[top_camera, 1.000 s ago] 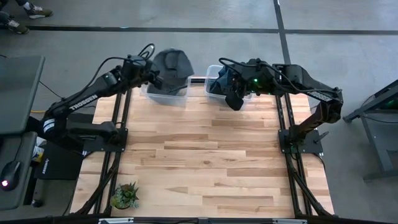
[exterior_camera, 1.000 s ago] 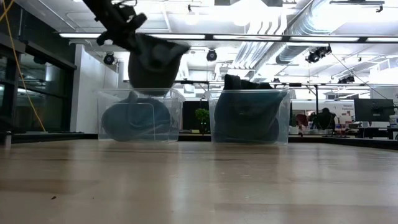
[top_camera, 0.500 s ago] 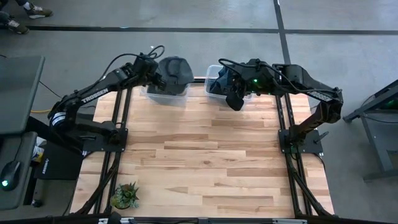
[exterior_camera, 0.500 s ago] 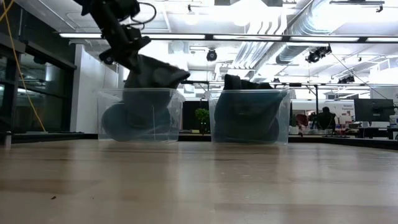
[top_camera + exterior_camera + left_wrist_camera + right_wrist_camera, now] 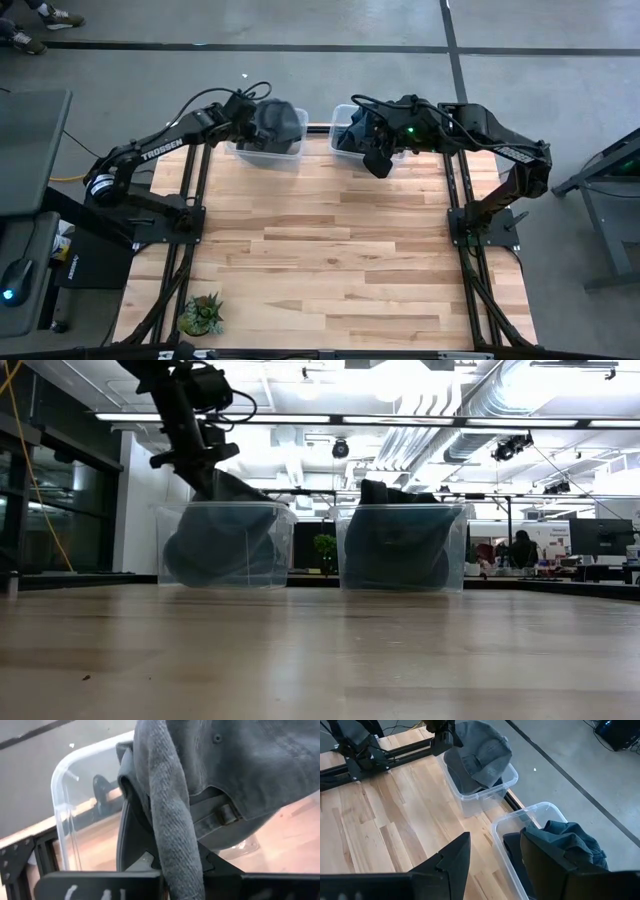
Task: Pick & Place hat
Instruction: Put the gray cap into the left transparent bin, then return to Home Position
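Note:
A grey hat point(image 5: 280, 120) hangs from my left gripper point(image 5: 250, 118), which is shut on it over the left clear bin point(image 5: 262, 155) at the table's far edge. In the low view the hat point(image 5: 238, 490) reaches down past the bin's rim, onto other dark hats inside point(image 5: 225, 550). My right gripper point(image 5: 492, 867) is open, holds nothing and hovers over the near wall of the right clear bin point(image 5: 345, 142). That bin holds a dark teal hat point(image 5: 565, 845). My left gripper pinches the grey hat's thick edge point(image 5: 170, 845) between its two fingers; the gripper's body hides the pads. The fingers slant down from the table's left and near side. The crown with its back strap point(image 5: 225, 812) hangs beyond the fingers, its lower part inside the left bin.
The two clear bins stand side by side at the far edge with a narrow gap between them. A small potted plant point(image 5: 202, 313) sits at the near left corner. Bare wooden tabletop point(image 5: 330, 250) spreads across the middle and near side.
My left gripper has come down toward the left bin, still shut on the grey hat. The hat hung above the bin's rim a second ago; now most of it has sunk inside the bin. My right arm has kept still.

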Robot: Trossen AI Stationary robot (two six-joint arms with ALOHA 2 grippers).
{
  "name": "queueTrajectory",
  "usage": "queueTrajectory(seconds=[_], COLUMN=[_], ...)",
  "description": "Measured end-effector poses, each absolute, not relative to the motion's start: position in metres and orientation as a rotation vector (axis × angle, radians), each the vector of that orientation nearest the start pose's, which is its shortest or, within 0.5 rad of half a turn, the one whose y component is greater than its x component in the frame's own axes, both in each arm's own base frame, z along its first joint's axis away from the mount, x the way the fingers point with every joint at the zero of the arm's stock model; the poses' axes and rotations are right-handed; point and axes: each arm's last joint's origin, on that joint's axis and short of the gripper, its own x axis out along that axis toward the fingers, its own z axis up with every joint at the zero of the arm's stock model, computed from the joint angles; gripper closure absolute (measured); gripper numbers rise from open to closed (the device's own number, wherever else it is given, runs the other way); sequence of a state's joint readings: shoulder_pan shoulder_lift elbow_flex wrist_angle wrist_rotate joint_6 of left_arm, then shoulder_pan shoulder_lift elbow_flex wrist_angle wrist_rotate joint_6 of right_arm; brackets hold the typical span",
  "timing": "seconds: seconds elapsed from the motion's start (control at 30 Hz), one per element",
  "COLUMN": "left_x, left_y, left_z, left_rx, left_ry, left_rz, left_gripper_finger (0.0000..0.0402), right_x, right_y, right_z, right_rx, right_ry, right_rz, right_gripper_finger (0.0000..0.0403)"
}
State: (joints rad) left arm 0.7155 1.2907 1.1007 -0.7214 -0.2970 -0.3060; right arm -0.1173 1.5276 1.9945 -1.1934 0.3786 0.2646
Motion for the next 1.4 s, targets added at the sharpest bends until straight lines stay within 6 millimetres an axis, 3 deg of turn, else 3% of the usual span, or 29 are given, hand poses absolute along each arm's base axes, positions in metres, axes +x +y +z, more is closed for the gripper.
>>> queueTrajectory(seconds=[0.6, 0.8, 1.07, 1.23, 1.4], left_x=[0.188, 0.188, 0.188, 0.186, 0.183], left_y=[0.173, 0.172, 0.174, 0.173, 0.17], left_z=[0.292, 0.292, 0.298, 0.322, 0.355], left_rx=[-0.471, -0.452, -0.414, -0.359, -0.342], left_ry=[0.818, 0.829, 0.774, 0.712, 0.671], left_rz=[1.029, 1.018, 1.059, 1.08, 1.058], left_gripper_finger=[0.0356, 0.0292, 0.0175, 0.0121, 0.0111], right_x=[0.268, 0.268, 0.268, 0.268, 0.266], right_y=[-0.042, -0.042, -0.042, -0.042, -0.042], right_z=[0.468, 0.468, 0.468, 0.468, 0.466], right_rx=[0.166, 0.176, 0.177, 0.179, 0.168], right_ry=[0.654, 0.653, 0.653, 0.654, 0.689], right_rz=[-0.571, -0.57, -0.567, -0.563, -0.566], right_gripper_finger=[0.0233, 0.0233, 0.0233, 0.0233, 0.0233])
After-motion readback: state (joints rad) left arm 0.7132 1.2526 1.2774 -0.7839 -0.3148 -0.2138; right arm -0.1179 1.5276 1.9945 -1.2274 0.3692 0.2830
